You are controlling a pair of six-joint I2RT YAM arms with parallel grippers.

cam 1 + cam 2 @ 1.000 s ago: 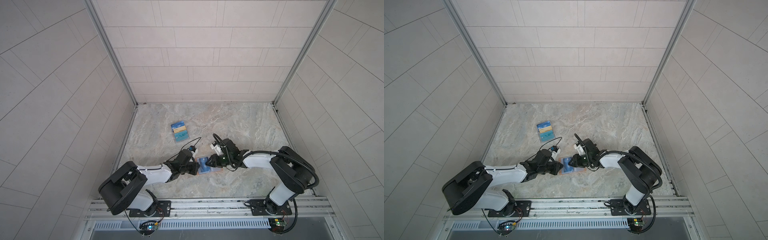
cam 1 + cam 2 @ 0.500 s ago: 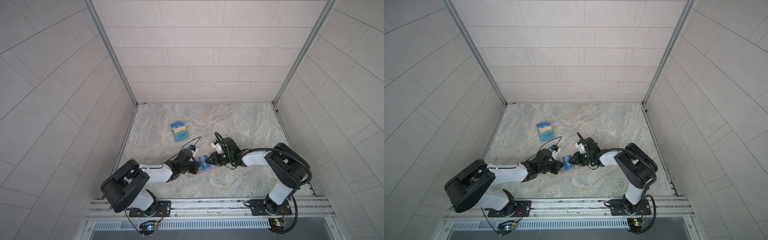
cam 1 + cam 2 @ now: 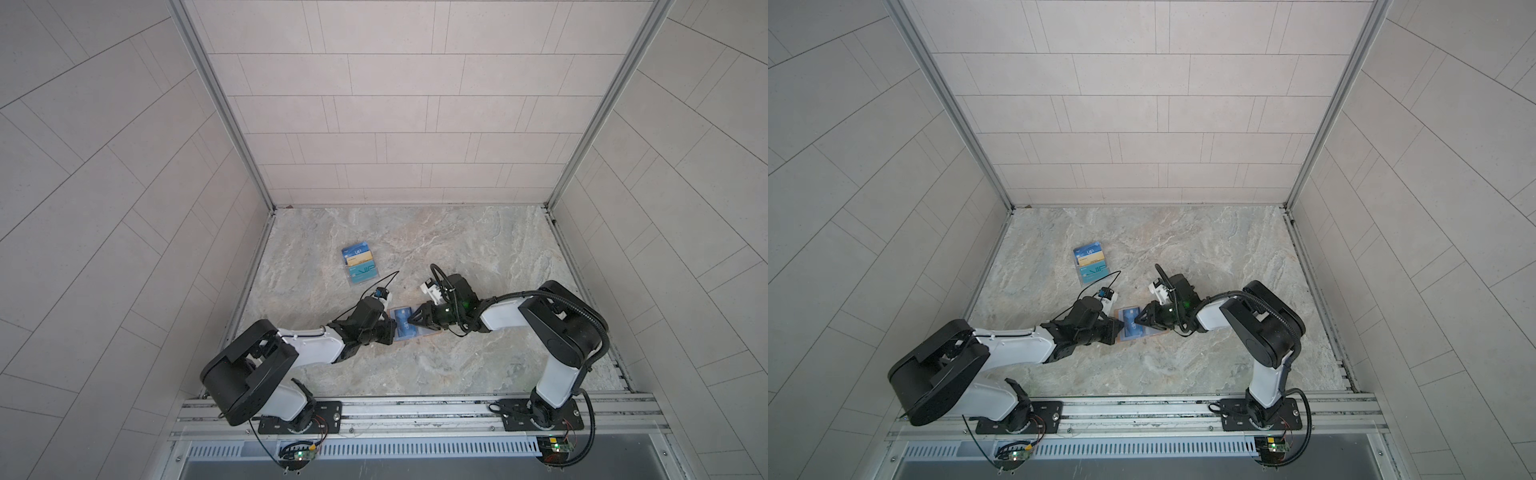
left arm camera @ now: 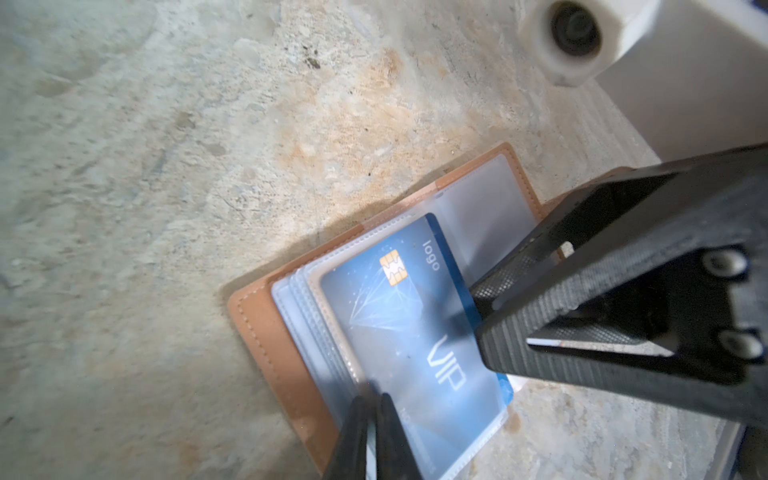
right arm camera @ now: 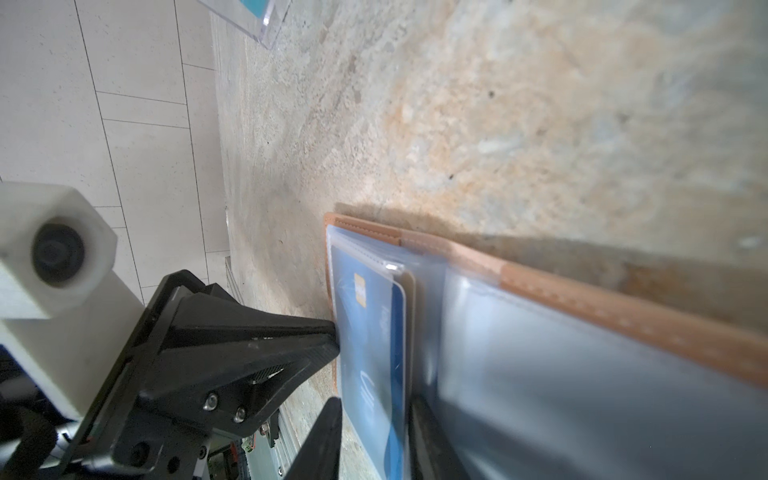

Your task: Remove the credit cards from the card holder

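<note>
The tan leather card holder (image 3: 420, 333) (image 3: 1152, 332) lies open on the marble floor between my two grippers. A dark blue credit card (image 4: 407, 316) (image 5: 368, 332) marked VIP sits in a clear sleeve on its left half. My left gripper (image 4: 372, 415) (image 3: 392, 329) is shut on the outer edge of that sleeve. My right gripper (image 5: 374, 440) (image 4: 478, 309) (image 3: 1136, 320) comes from the opposite side. Its jaws are open a little, with one finger on each side of the blue card's inner edge. No gold card shows in the holder.
A pile of blue, gold and teal cards (image 3: 359, 264) (image 3: 1091, 264) in a clear tray lies behind and to the left of the holder. Tiled walls close the floor in on three sides, and a metal rail (image 3: 415, 409) runs along the front.
My right gripper has slid left over the card holder onto the blue card's edge, and its jaws have narrowed slightly. My left gripper has kept its grip and place.
</note>
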